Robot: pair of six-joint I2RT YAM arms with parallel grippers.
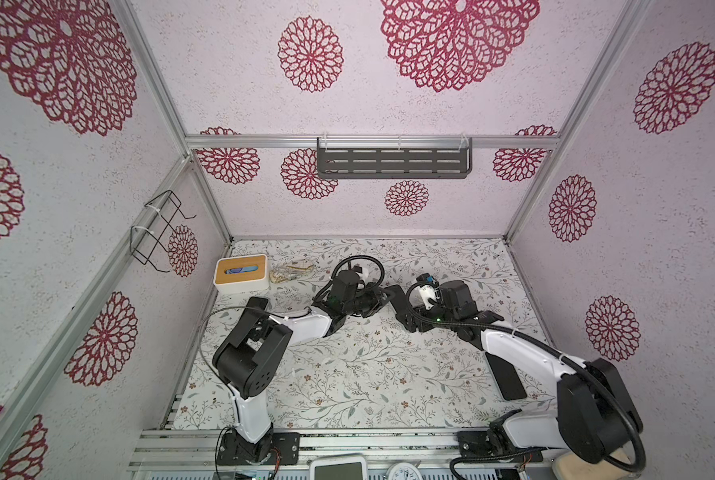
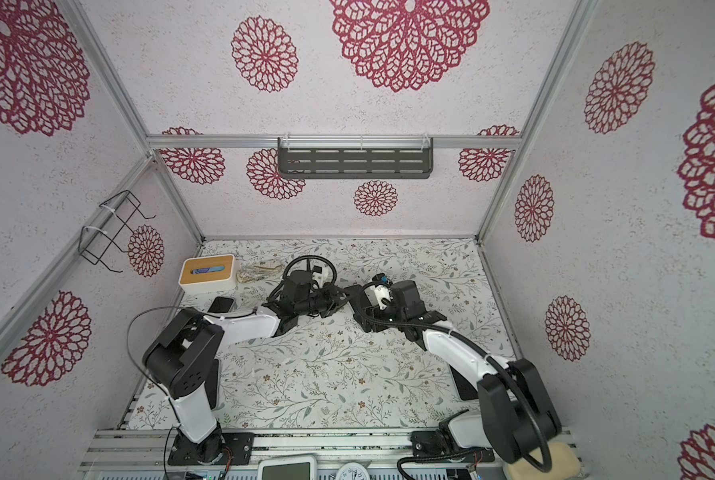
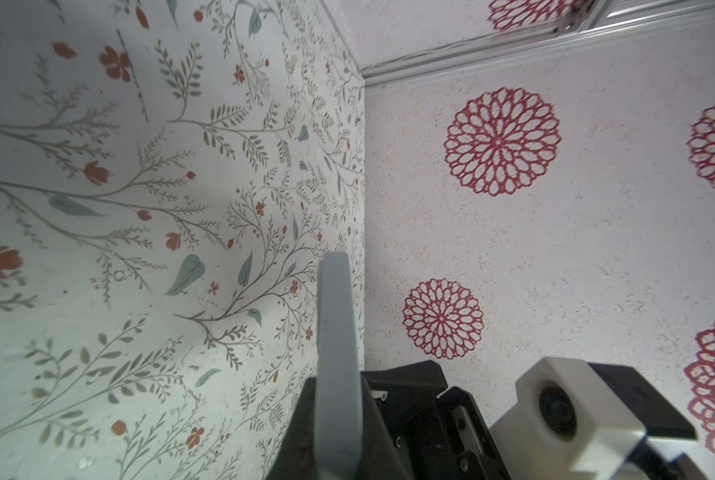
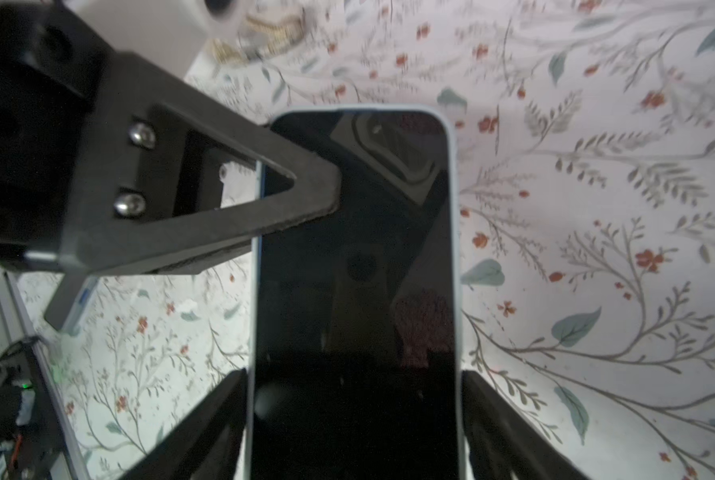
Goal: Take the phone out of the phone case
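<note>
The phone (image 4: 355, 270) shows its black screen inside a pale blue phone case rim (image 4: 455, 249) and hangs above the floral table between both arms. My left gripper (image 3: 337, 399) is shut on one long edge near the far end. That edge shows end-on as a grey-blue strip (image 3: 334, 311), and one left finger (image 4: 305, 187) lies over the screen. My right gripper (image 4: 353, 374) is open, its fingers close beside the phone's two long sides at the near end. In both top views the grippers (image 1: 382, 297) (image 2: 364, 320) meet at the dark phone (image 1: 395, 293).
A white box with a wooden lid (image 1: 241, 274) and a clear bag of small gold things (image 1: 291, 272) sit at the back left. A black flat slab (image 1: 505, 376) lies under the right arm, another (image 2: 221, 304) by the left arm. Walls enclose three sides.
</note>
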